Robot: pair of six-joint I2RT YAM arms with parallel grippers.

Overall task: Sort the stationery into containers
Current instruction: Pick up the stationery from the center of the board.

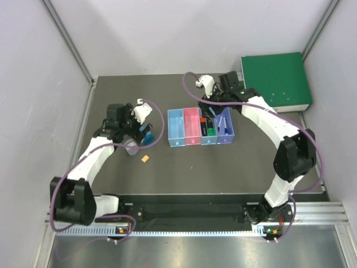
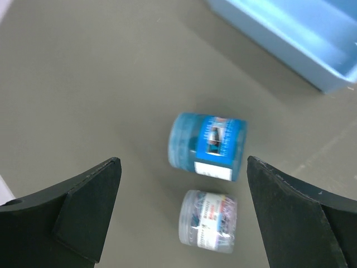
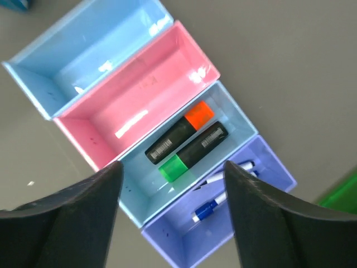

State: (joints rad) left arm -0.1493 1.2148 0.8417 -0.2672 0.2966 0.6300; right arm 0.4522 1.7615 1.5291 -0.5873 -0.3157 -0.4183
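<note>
The four joined bins [image 1: 177, 143] stand mid-table: light blue, pink, light blue, purple. In the right wrist view the third bin [image 3: 134, 192] holds two black highlighters, orange cap [image 3: 179, 131] and green cap [image 3: 189, 152]. The purple bin [image 3: 184, 245] holds two white pens [image 3: 218, 202]. My right gripper [image 3: 173, 184] is open and empty above these bins. My left gripper [image 2: 184, 212] is open above the blue tin [image 2: 207, 146] and the grey tin [image 2: 208, 219], both lying on the table, touching neither. A tiny orange block [image 1: 145, 158] lies near them.
A large green binder [image 1: 275, 81] lies at the back right corner. The first light blue bin [image 3: 95, 53] and the pink bin [image 3: 139, 106] hold nothing. Grey walls close in the table on both sides.
</note>
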